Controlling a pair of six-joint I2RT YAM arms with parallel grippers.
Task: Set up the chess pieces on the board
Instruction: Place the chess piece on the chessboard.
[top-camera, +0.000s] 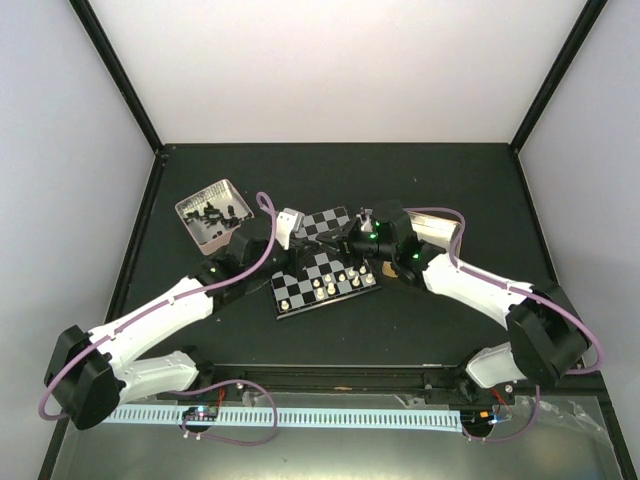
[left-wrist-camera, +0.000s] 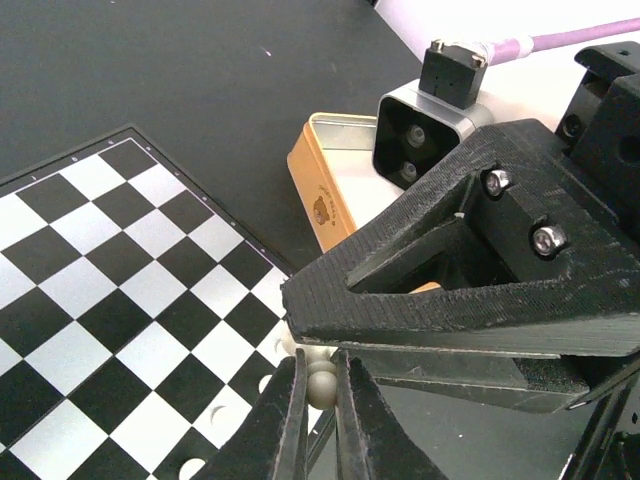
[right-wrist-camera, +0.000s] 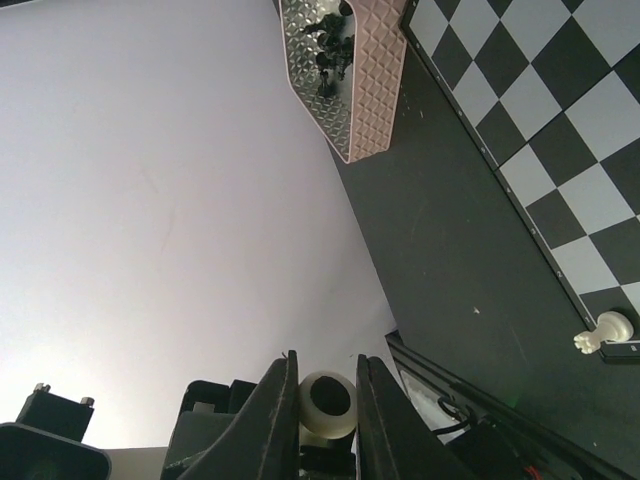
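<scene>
One black-and-silver checked chessboard (top-camera: 322, 262) at frame centre, left gripper (left-wrist-camera: 320, 385) clamped on one cream-white chess piece (left-wrist-camera: 320, 377), right gripper (right-wrist-camera: 327, 385) closed on the same cream piece (right-wrist-camera: 327, 406), both grips shown only by wrist views, one pink tray (top-camera: 200, 194) of black pieces (top-camera: 213, 212) upper left

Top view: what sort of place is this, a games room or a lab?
Probably a robot test booth in a lab: plain white walls box in a black table, and two cabled arms bolted at its near edge work over a small chessboard.
</scene>
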